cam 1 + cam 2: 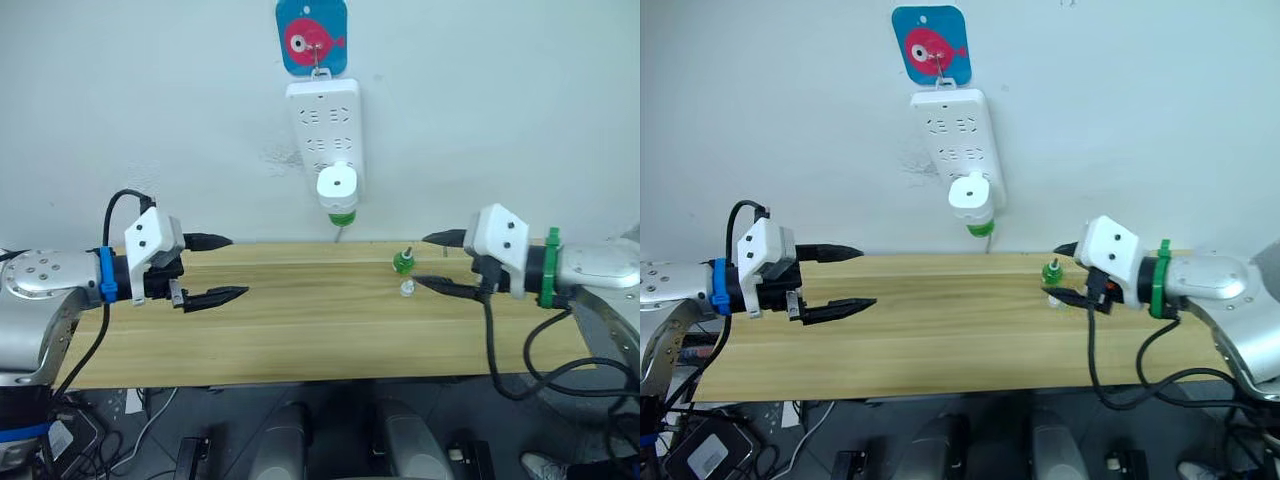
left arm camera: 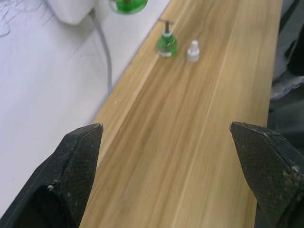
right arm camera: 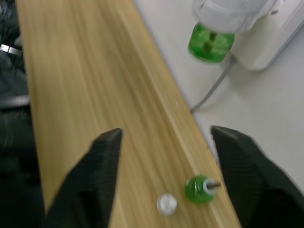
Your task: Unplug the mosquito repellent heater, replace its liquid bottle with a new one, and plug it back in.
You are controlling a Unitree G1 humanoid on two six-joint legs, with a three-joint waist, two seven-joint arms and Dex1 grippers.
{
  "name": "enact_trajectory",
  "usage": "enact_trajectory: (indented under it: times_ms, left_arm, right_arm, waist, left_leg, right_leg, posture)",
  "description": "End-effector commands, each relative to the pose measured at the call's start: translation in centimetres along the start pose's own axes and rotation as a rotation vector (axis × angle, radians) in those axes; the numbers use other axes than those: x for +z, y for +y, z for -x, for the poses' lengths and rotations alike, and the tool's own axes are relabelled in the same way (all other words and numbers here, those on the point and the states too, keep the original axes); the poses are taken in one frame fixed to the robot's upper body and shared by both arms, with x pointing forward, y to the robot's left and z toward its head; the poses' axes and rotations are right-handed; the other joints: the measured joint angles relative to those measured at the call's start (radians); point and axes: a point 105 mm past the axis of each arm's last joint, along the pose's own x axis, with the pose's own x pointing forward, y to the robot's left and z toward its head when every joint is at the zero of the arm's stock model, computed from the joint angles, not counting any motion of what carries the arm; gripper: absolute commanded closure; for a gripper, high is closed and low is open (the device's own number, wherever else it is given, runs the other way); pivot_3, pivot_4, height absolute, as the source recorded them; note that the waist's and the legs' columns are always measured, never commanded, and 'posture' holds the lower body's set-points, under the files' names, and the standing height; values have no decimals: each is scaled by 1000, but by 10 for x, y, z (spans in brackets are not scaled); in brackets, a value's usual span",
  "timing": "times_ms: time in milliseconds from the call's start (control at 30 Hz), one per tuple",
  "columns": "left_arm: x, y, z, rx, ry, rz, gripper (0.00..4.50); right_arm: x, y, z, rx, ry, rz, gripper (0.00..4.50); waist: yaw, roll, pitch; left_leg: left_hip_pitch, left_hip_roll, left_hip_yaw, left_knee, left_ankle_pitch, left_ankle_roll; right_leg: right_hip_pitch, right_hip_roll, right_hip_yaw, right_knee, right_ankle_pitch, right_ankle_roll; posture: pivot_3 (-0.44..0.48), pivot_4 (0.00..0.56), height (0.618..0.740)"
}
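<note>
Risk: heater (image 1: 338,185) sits plugged in the wall power strip (image 1: 324,125); both grippers, left (image 1: 215,268) and right (image 1: 438,262), gape empty, and a skewed pull could swing the strip or knock the spare bottle (image 1: 403,262) and its cap (image 1: 407,288).

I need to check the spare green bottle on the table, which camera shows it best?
The left wrist view: the spare bottle stands upright, wick up, beside a small white cap. The right wrist view shows it blurred from above; both eye views show it small, near the right gripper.

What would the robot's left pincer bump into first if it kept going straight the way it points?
Probably the small green bottle and the white cap beside it, standing far along the wooden table. The left pincer is open, and bare wood lies before them. Depth is hard to judge.
</note>
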Motion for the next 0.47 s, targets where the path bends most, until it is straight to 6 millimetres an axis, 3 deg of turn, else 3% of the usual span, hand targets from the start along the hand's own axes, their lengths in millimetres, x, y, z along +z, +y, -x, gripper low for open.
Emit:
enact_trajectory:
  times_ms: [33,233,467]
  left_arm:
    - [3,0,9,20,44,-62,0]
    - [-17,-5,16,46,190,-103,0]
    - [-13,-7,12,-4,137,-119,0]
  right_arm:
    - [-5,-18,21,-39,46,111,42]
    - [-14,-29,37,-14,86,154,42]
    - [-17,-33,34,-2,84,147,42]
  waist:
    - [1,0,-8]
    - [6,1,-27]
    - [15,2,-40]
  left_leg:
    - [0,0,0,0,0,0]
    - [0,0,0,0,0,0]
    - [0,0,1,0,0,0]
  right_leg:
    - [0,0,0,0,0,0]
    - [0,0,0,0,0,0]
    - [1,0,0,0,0,0]
  posture:
    - [-44,126,740]
    - [-32,115,740]
    - [-28,107,740]
